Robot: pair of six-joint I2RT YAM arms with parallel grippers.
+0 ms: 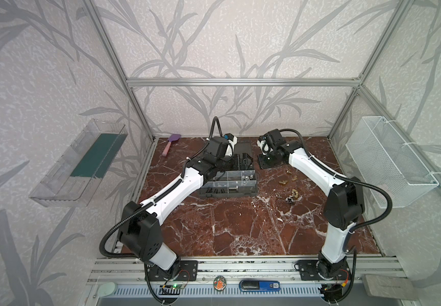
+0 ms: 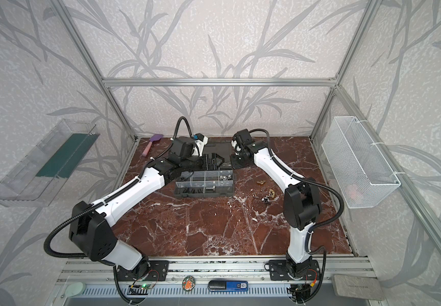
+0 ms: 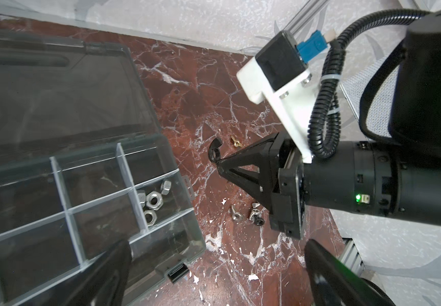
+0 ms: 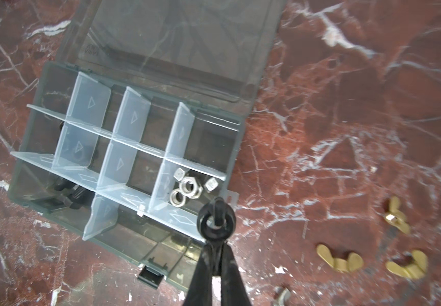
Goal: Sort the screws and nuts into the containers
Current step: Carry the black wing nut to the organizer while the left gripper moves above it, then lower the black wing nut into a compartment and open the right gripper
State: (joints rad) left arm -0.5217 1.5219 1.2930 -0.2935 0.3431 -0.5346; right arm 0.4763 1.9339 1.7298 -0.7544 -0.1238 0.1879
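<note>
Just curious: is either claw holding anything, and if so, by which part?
Left gripper: open, empty. Right gripper: shut, with a small black ring-shaped part held between its jaws.

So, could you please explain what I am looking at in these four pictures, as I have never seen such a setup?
These are two white-and-black robot arms mounted at the front of a marble-patterned table. Two pictures look down from overhead, side by side; the other two come from a camera on each arm's wrist. An open grey organizer case lies on the table: silver hex nuts sit in one compartment, black screws in another. Brass wing nuts lie loose beside it. The left gripper is wide open and empty; the right gripper is pinched shut near the case, and it holds a small black ring-shaped part.
</note>
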